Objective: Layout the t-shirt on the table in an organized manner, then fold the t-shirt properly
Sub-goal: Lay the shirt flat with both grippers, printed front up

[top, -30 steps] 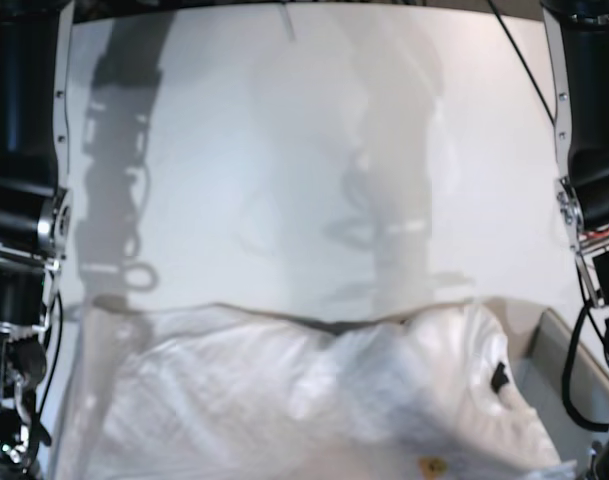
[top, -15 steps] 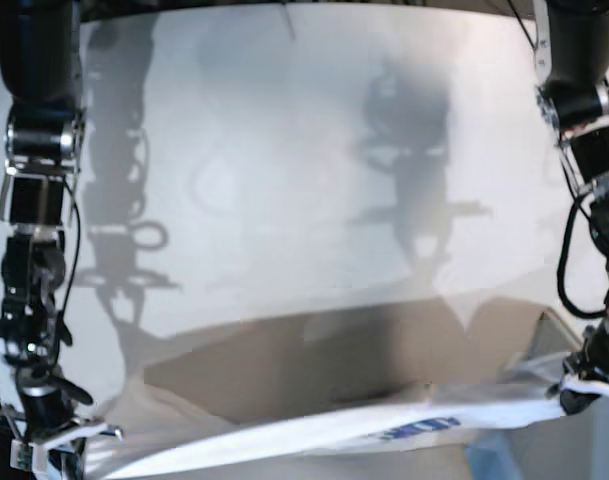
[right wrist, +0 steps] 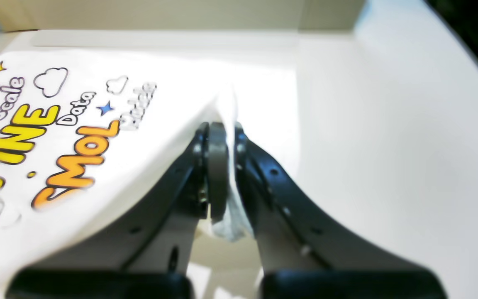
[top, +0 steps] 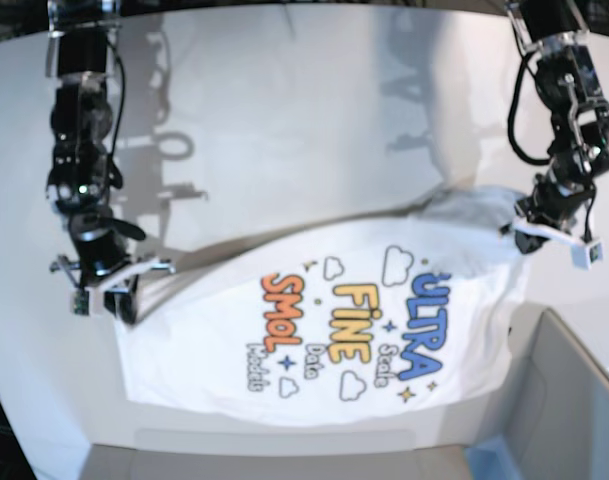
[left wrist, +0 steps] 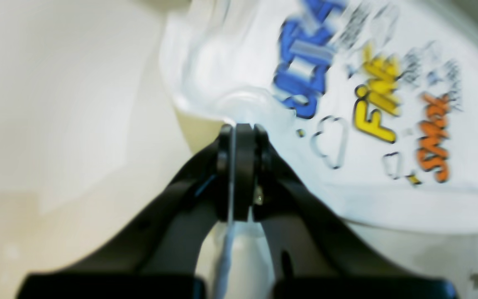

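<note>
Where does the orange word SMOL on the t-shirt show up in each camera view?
Base: orange SMOL sits left of centre on the print.
Left wrist: SMOL at right, beyond the fingers.
Right wrist: SMOL at lower left.
Shared landmark: yellow FINE beside it in every view.

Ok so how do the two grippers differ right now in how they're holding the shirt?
The left gripper pinches the t-shirt nearest the blue word, while the right gripper grips beside the orange word. In the base view the left one sits farther up the table than the right. Both have their jaws shut on white cloth at the shirt's edge.
</note>
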`<state>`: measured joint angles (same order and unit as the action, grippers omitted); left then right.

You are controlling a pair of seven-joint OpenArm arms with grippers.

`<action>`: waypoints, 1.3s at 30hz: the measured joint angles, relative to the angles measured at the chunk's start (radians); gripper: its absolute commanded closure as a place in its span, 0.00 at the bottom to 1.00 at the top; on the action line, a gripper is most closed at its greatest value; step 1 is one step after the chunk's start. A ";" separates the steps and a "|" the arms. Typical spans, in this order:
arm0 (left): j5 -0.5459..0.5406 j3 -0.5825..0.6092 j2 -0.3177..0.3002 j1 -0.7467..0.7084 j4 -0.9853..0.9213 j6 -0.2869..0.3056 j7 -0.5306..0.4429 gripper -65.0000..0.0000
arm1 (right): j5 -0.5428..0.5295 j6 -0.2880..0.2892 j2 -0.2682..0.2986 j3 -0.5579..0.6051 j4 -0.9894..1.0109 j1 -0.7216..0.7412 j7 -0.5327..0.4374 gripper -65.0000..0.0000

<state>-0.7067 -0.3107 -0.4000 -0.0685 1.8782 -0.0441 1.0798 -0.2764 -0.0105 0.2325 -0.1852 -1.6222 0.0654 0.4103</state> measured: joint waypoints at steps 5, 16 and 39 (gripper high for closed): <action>0.001 0.000 0.003 -0.086 0.000 0.006 -0.007 1.00 | -0.002 -0.003 -0.008 -0.040 -0.034 -0.116 -0.010 1.00; -0.003 -0.147 0.108 -0.260 0.002 0.008 -0.008 1.00 | -0.008 0.010 -0.060 -0.140 -0.138 -0.316 -0.010 1.00; -0.002 -0.209 0.115 -0.413 0.097 0.008 -0.004 1.00 | -0.177 0.003 -0.064 -0.250 -0.152 -0.551 -0.093 1.00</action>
<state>-0.7082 -0.5201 -0.2852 -0.4816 1.9747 -0.0360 1.0756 -0.4538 -0.0078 0.1680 -0.4355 -1.7741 -0.4858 0.3168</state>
